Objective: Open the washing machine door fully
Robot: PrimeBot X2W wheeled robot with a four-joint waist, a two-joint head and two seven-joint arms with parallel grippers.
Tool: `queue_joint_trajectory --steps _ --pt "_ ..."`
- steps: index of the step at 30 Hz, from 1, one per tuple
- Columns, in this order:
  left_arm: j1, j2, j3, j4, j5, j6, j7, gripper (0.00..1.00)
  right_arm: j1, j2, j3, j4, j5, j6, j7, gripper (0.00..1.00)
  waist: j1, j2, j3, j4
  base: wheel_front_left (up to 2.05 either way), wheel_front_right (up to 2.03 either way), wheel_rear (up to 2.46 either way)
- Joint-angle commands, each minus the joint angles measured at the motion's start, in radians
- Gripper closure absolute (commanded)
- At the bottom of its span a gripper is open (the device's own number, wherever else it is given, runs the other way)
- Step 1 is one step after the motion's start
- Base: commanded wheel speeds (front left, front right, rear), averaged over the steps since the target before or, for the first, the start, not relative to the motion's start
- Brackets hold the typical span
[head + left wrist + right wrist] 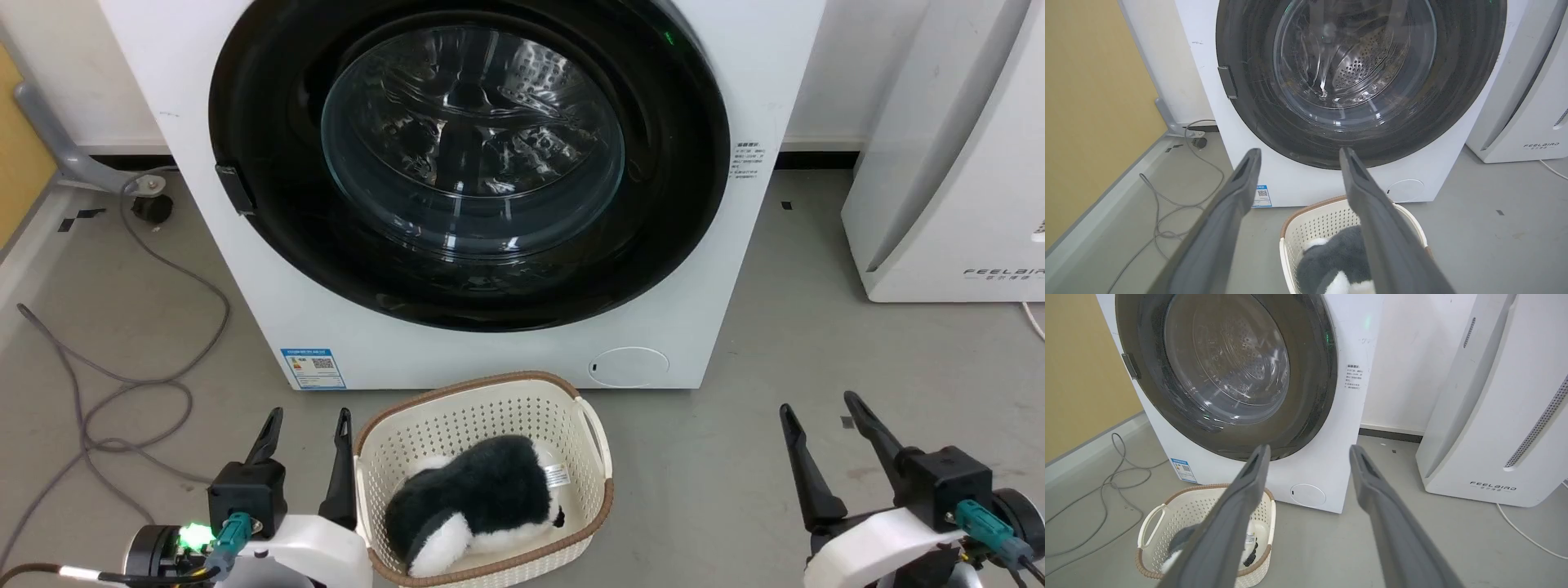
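Note:
The white washing machine (457, 351) stands straight ahead on the floor. Its round door (269, 106), with a glossy black rim and a clear glass centre, sits shut flush against the front. A small dark handle tab (235, 189) is on the door's left edge. My left gripper (309, 418) is low at the left, open and empty, well short of the machine. My right gripper (819, 403) is low at the right, also open and empty. In the wrist views the door (1257, 81) (1314, 375) shows beyond the spread fingers.
A cream basket (490, 408) holding a black and white plush toy (478, 502) sits on the floor before the machine, between my grippers. Grey cables (122, 384) trail at the left. A white FEELBIRD appliance (947, 163) stands at the right.

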Motion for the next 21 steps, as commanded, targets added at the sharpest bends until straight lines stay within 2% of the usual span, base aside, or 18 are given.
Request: queue_joint_trajectory --steps 1,15,17,21 --pt "-0.007 0.0 -0.003 0.003 -0.007 0.008 -0.011 0.0 0.0 0.0 -0.005 -0.012 0.014 0.0 -0.014 0.0 0.0 0.0 0.001 0.0 0.0 0.0 0.0" --pt "-0.018 0.0 -0.008 0.004 -0.013 0.028 -0.041 0.0 -0.008 0.0 -0.02 -0.045 0.063 0.0 -0.043 0.0 0.0 0.0 0.009 0.002 0.0 0.0 0.0" --pt "-0.02 0.0 -0.009 0.005 -0.014 0.031 -0.045 0.0 -0.01 0.0 -0.022 -0.049 0.072 0.0 -0.047 1.0 0.0 0.0 0.01 0.003 0.0 0.0 0.0" --pt "-0.022 0.0 -0.01 0.005 -0.016 0.038 -0.053 0.0 -0.016 0.0 -0.033 -0.053 0.114 0.0 -0.055 1.0 0.0 0.0 0.013 0.005 0.0 0.0 0.0"
